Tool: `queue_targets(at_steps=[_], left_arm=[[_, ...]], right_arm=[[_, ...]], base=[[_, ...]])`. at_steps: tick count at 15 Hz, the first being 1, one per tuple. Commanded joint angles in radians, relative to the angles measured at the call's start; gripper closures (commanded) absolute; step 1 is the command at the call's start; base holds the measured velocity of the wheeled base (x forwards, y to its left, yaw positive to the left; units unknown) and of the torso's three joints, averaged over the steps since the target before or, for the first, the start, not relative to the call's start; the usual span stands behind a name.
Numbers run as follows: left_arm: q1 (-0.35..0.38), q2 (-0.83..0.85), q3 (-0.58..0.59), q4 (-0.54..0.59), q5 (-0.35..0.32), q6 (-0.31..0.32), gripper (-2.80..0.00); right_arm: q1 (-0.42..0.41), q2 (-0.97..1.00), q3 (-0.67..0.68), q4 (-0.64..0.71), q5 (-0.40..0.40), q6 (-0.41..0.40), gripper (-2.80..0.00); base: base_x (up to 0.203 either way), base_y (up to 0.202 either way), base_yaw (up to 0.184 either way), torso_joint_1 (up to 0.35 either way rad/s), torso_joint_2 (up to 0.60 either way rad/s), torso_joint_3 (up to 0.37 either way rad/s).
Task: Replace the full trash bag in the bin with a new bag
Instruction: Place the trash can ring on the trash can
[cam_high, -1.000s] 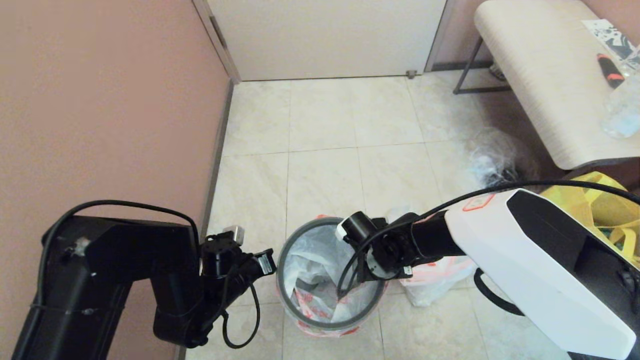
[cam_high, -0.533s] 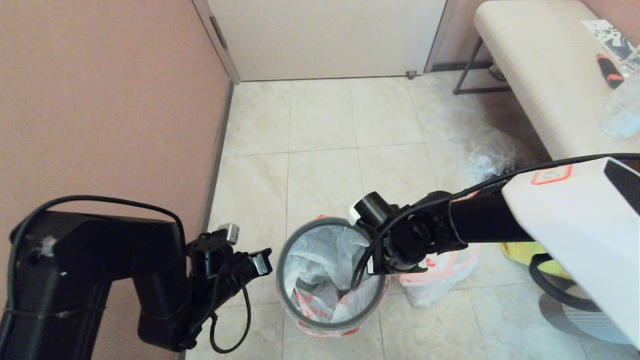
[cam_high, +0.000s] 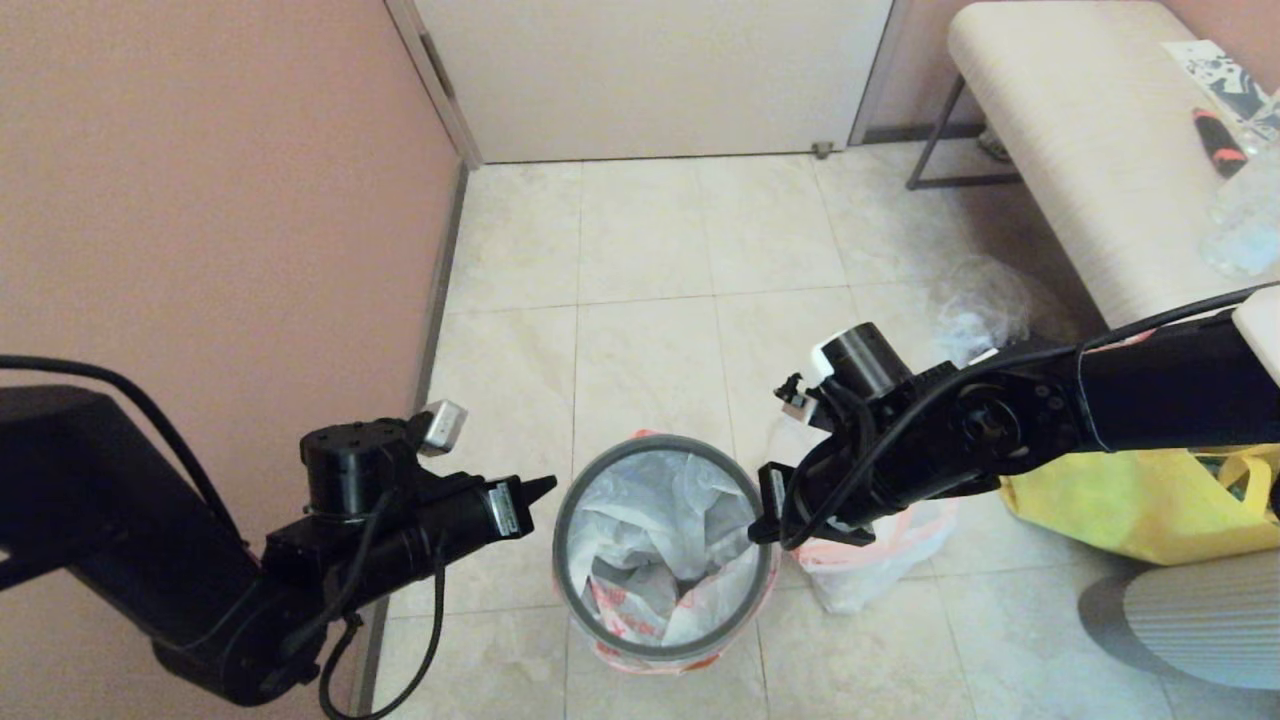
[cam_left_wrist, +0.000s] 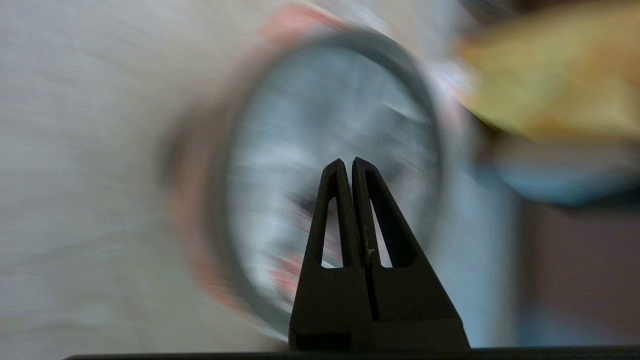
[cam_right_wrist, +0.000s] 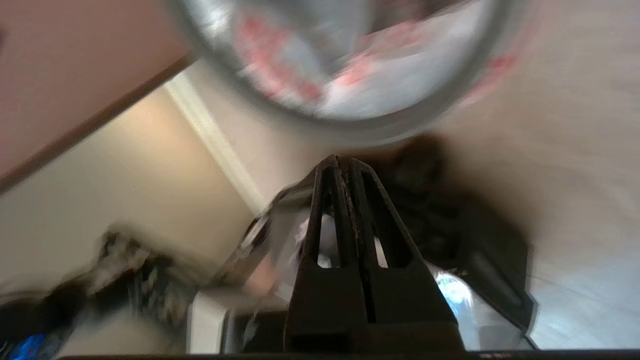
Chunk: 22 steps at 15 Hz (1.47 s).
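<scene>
Now both the left gripper (cam_high: 540, 486) and right gripper (cam_high: 762, 528) flank the bin (cam_high: 664, 655), fingers pinched together, empty.

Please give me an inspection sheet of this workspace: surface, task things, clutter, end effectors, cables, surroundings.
Surface: pale tiled floor.
Job's things: bin upright, lined with the new bag; full trash bag on the floor at its right.
Clutter: yellow tote; clear bag by the bench.
Grippers: left end effector shut, empty, left of the rim; right end effector shut at the right rim.
Cables: black loops along both arms.
Surroundings: pink wall, door, bench.
</scene>
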Motion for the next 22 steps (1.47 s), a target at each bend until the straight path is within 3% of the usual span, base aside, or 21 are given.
queue_targets(at_steps=[1, 4, 9, 11, 13, 17, 20, 22], left_arm=[[0.011, -0.046, -0.074, 0.131, -0.150, -0.001, 0.00], [0.035, 0.101, -0.166, 0.162, -0.207, 0.011, 0.00], [0.077, 0.322, -0.259, 0.169, -0.216, 0.147, 0.00], [0.084, 0.439, -0.324, 0.172, -0.185, 0.233, 0.00], [0.089, 0.474, -0.388, 0.234, -0.136, 0.274, 0.00], [0.078, 0.342, -0.358, 0.240, -0.137, 0.266, 0.00], [0.033, 0.038, -0.338, 0.239, -0.114, 0.204, 0.00], [-0.001, -0.203, -0.328, 0.255, -0.085, 0.159, 0.00]], right_arm=[[-0.041, 0.032, 0.003, -0.004, 0.097, -0.054, 0.00], [-0.086, 0.148, -0.001, -0.064, 0.165, -0.167, 0.00], [-0.149, 0.373, -0.022, -0.251, 0.237, -0.284, 0.00], [-0.165, 0.464, -0.055, -0.301, 0.255, -0.369, 0.00], [-0.159, 0.476, -0.077, -0.311, 0.260, -0.396, 0.00], [-0.137, 0.243, 0.002, -0.251, 0.257, -0.395, 0.00], [-0.121, -0.057, 0.079, -0.151, 0.228, -0.396, 0.00], [-0.117, -0.267, 0.106, 0.007, 0.147, -0.397, 0.00]], base=[[0.000, 0.000, 0.000, 0.000, 0.00, 0.000], [0.000, 0.000, 0.000, 0.000, 0.00, 0.000], [0.000, 0.000, 0.000, 0.000, 0.00, 0.000], [0.000, 0.000, 0.000, 0.000, 0.00, 0.000], [0.000, 0.000, 0.000, 0.000, 0.00, 0.000], [0.000, 0.000, 0.000, 0.000, 0.00, 0.000], [0.000, 0.000, 0.000, 0.000, 0.00, 0.000], [0.000, 0.000, 0.000, 0.000, 0.00, 0.000]])
